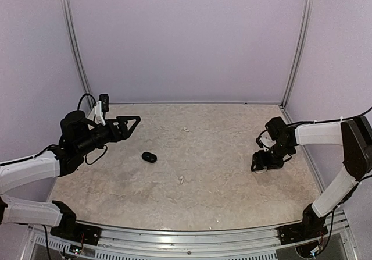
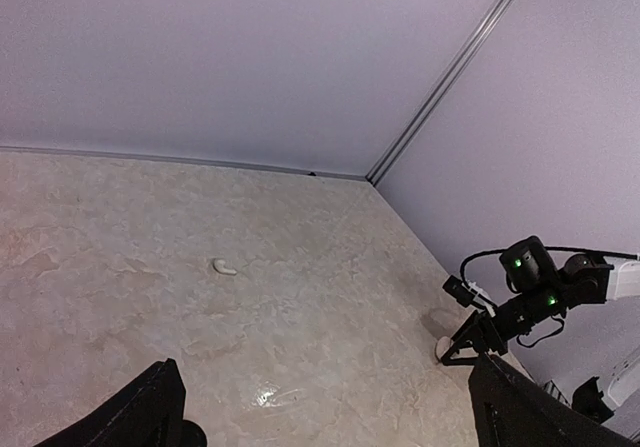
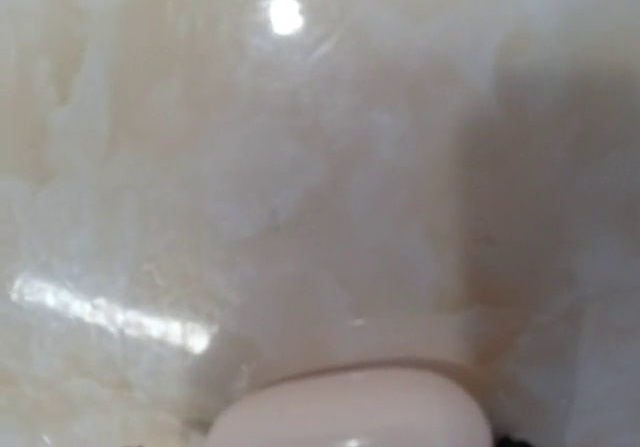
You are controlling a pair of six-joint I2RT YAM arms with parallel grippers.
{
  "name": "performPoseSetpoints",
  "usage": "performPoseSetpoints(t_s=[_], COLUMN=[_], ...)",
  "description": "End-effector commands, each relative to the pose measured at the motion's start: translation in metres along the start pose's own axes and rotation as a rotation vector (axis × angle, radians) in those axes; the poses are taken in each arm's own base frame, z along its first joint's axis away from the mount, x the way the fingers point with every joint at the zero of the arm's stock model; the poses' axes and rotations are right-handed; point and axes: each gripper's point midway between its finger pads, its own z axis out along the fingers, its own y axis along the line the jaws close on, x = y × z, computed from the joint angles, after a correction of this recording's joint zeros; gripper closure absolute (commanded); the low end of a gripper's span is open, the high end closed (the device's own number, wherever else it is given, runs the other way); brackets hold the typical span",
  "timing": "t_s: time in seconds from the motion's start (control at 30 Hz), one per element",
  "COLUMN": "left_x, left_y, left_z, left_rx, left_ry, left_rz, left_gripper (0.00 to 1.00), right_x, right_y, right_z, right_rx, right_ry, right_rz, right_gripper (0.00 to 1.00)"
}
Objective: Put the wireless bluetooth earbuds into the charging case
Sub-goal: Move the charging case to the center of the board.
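The right hand (image 1: 261, 166) is hanging low over the table (image 1: 221, 199) at 3 o'clock. Its fingers are standing around a white rounded piece (image 3: 350, 407), smooth and glossy, probably to take it. I cannot tell if they are gripping it yet. The left hand (image 1: 132, 126) is hovering wide open and empty at 10 o'clock. On the marble-like surface, one white earbud (image 1: 186, 130) is lying at 12 o'clock, a second white earbud (image 1: 181, 180) at 6, and a black oval case (image 1: 149, 156) at 9.

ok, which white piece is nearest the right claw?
The rounded white piece right at the tips of the right claw. The far white piece and the near white piece lie out in the middle, well away from it.
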Motion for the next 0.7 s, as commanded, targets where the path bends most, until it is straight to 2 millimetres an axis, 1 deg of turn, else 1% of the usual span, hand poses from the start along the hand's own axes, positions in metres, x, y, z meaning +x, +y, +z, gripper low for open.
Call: performPoseSetpoints(t_s=[0.0, 0.07, 0.33, 0.43, 0.5, 0.57, 0.6, 0.67], left_x=[-0.006, -0.006, -0.004, -0.005, -0.006, -0.006, -0.005, -0.005], left_y=[-0.004, -0.003, 0.0, -0.001, -0.001, -0.002, -0.002, -0.002], left_z=[0.001, 0.002, 0.003, 0.003, 0.004, 0.004, 0.004, 0.004], left_rx=[0.019, 0.018, 0.005, 0.006, 0.008, 0.01, 0.011, 0.013], left_ry=[-0.017, -0.015, -0.012, -0.013, -0.014, -0.014, -0.012, -0.009], left_rz=[0.016, 0.016, 0.013, 0.014, 0.013, 0.012, 0.01, 0.009], left_gripper=[0.01, 0.01, 0.01, 0.01, 0.01, 0.01, 0.01, 0.01], right_x=[0.007, 0.011, 0.019, 0.024, 0.027, 0.03, 0.032, 0.033], right_y=[0.008, 0.013, 0.017, 0.02, 0.025, 0.03, 0.034, 0.048], right_z=[0.007, 0.011, 0.025, 0.029, 0.032, 0.035, 0.036, 0.038], right_rx=[-0.003, 0.004, 0.079, 0.105, 0.119, 0.126, 0.113, 0.037], right_ry=[0.042, 0.061, 0.124, 0.16, 0.179, 0.199, 0.208, 0.204], right_rz=[-0.036, -0.058, -0.122, -0.152, -0.184, -0.215, -0.219, -0.206], right_gripper=[0.25, 0.26, 0.32, 0.28, 0.24, 0.24, 0.24, 0.24])
